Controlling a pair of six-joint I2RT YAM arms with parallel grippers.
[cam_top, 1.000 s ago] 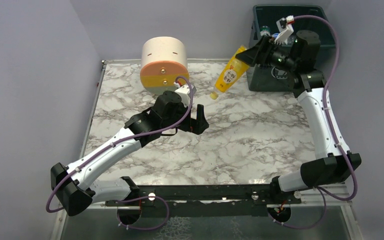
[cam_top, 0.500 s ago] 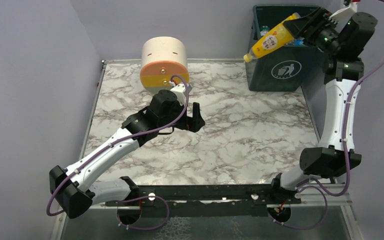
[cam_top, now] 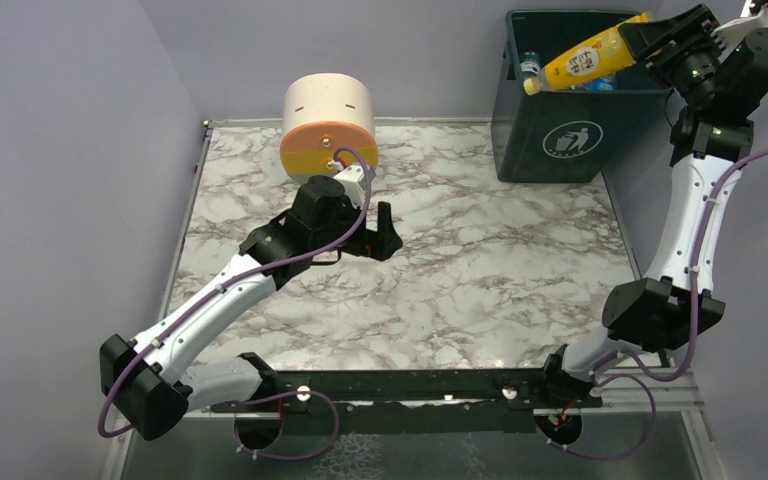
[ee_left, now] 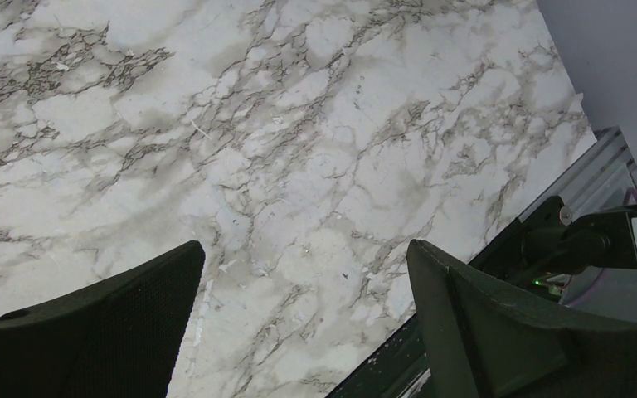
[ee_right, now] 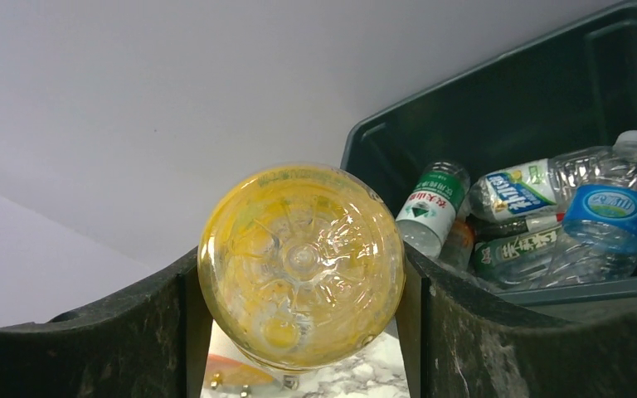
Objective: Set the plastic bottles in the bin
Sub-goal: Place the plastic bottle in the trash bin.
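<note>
My right gripper (cam_top: 650, 38) is shut on a yellow plastic bottle (cam_top: 582, 62), held high over the dark teal bin (cam_top: 560, 140) at the back right, cap end pointing left and slightly down. In the right wrist view the bottle's round yellow base (ee_right: 301, 264) fills the gap between both fingers, and several clear bottles (ee_right: 547, 207) with green and blue labels lie inside the bin (ee_right: 398, 141). My left gripper (cam_top: 385, 228) hovers over the marble table's middle, jaws wide open with nothing between them (ee_left: 303, 315).
A cream cylindrical drawer unit with an orange front (cam_top: 328, 125) stands at the back of the marble table (cam_top: 480, 260), just behind the left gripper. Grey walls close in on the left, back and right. A black rail (cam_top: 410, 385) runs along the near edge.
The right arm lifted the yellow bottle up and to the right, from in front of the bin to above its opening. The left gripper drew back slightly to the left.
</note>
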